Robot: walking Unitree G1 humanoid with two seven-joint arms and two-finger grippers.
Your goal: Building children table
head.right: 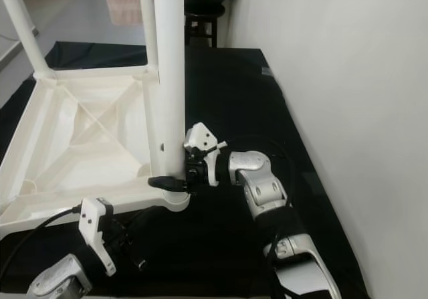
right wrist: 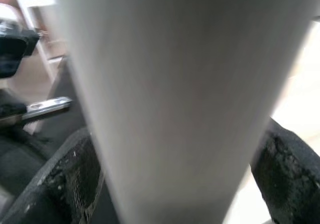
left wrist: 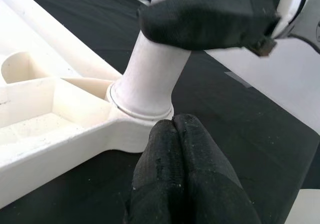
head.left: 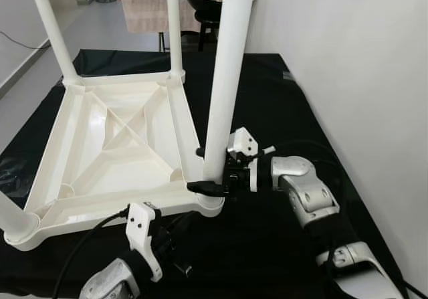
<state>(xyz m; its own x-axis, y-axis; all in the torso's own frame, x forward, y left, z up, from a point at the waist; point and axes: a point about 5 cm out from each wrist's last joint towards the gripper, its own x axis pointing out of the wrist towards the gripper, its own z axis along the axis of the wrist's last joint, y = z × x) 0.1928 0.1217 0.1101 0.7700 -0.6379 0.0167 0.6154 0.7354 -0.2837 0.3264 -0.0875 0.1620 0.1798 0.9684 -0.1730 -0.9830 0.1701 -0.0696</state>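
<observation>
Four white legs stand up from an upturned white plastic table (head.left: pixel 114 152) that lies on a black cloth (head.left: pixel 267 105) at the centre left of the left eye view. The nearest leg (head.left: pixel 226 78), a thick tapering tube, rises from the table's corner socket just right of centre and runs out of the top of the frame. The right gripper (head.left: pixel 208 170) reaches in from the lower right and clasps this leg low down, one black finger on each side, just above the socket. In the right wrist view the leg (right wrist: pixel 175 98) stands as a blurred grey column between the two fingers (right wrist: pixel 70 179), which press against it. The left gripper (left wrist: pixel 175 149) sits at the bottom centre of the left wrist view, its two fingertips pressed together with nothing between them, pointing at the base of the same leg just short of the socket. A plain white wall (head.left: pixel 348 65) runs along the right side beside the cloth. At the top, past the cloth, a dark stool (head.left: pixel 207 18) stands on a grey floor (head.left: pixel 100 31).
</observation>
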